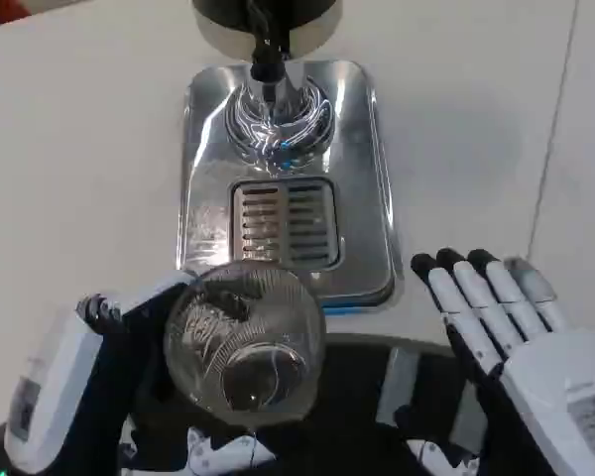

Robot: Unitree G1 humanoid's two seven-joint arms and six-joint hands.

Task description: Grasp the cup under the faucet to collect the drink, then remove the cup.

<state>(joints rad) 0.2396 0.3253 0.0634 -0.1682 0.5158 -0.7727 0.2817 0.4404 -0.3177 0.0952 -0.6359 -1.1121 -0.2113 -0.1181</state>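
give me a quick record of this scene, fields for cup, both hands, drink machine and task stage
cup: clear cup, held near the front edge of the tray, short of the grille
left hand: left hand grips the cup from its left side
right hand: right hand holds nothing, fingers spread
drink machine: faucet above a shiny metal tray with a slotted grille
task stage: cup not under the faucet

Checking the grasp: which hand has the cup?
The left hand holds the clear cup; the right hand is empty, fingers extended beside the steel tray.
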